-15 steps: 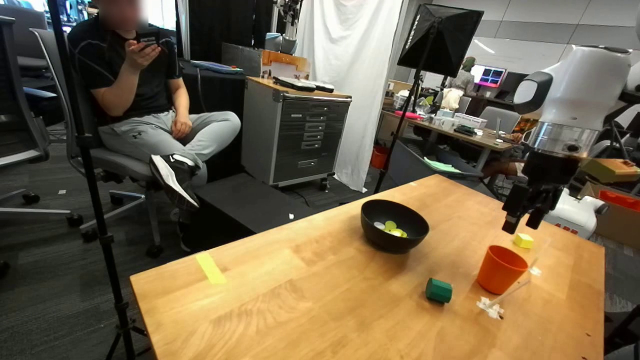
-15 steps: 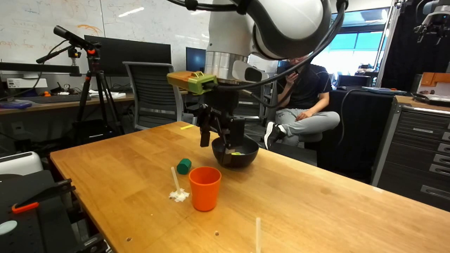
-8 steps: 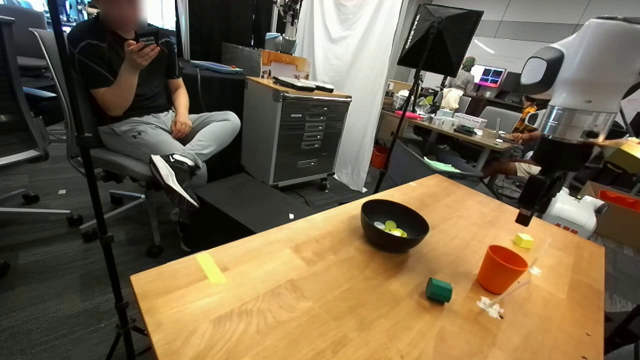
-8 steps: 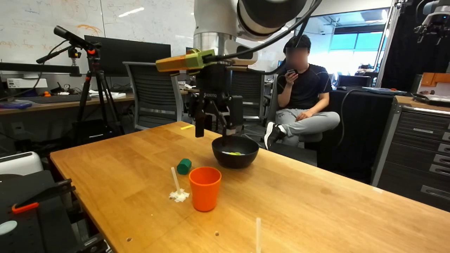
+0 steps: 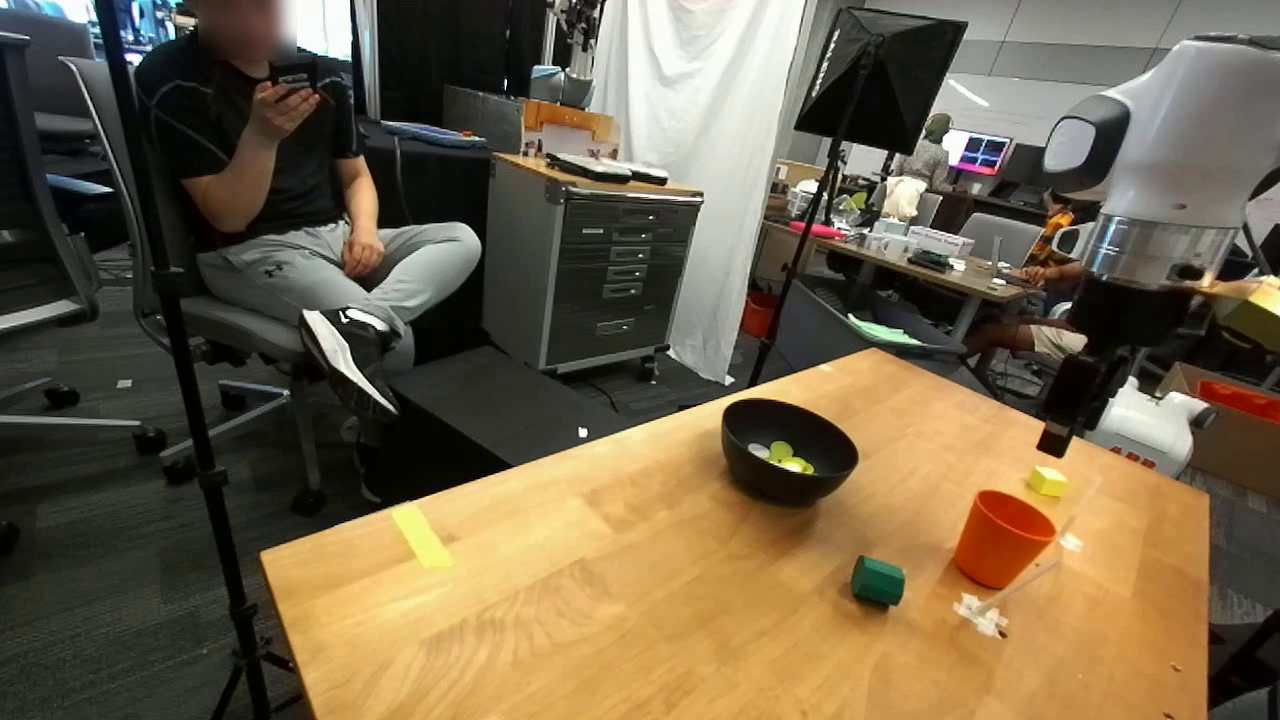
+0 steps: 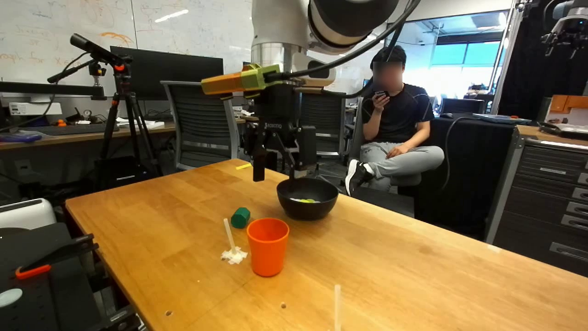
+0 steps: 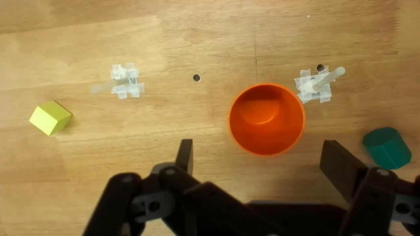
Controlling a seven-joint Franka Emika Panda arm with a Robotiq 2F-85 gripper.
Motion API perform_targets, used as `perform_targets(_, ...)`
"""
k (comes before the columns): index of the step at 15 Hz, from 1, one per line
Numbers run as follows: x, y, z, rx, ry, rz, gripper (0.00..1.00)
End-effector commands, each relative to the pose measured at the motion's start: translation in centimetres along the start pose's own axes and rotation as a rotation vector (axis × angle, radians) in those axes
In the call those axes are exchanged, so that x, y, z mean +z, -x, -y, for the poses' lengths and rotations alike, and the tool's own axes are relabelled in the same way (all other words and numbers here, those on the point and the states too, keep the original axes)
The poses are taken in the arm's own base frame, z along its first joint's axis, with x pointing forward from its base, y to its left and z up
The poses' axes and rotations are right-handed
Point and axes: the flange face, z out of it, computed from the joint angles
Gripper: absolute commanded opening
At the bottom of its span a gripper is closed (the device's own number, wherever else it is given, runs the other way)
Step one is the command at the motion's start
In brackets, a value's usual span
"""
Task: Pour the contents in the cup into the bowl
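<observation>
Orange-red cup (image 6: 268, 250), upright on bench (image 6: 413, 271); no contents visible inside. Black bowl (image 5: 785, 491), apart from cup, containing yellowish-green bits (image 5: 781, 453). Gripper (image 7: 257, 157), jaws spread, grasping nothing, above bench. Step: no pouring under way; gripper holding still, open and empty, clear of the cup.

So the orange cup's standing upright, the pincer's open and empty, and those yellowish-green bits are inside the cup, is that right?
Not the last part: the yellowish-green bits lie in the black bowl, as both exterior views show. The orange cup does stand upright, and the pincer is open and empty.
</observation>
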Motion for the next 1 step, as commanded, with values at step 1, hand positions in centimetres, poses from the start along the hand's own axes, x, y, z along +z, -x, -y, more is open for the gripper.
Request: perform_targets(1,0.04,-0.05,-0.02,0.000,-0.001,0.000,1.00)
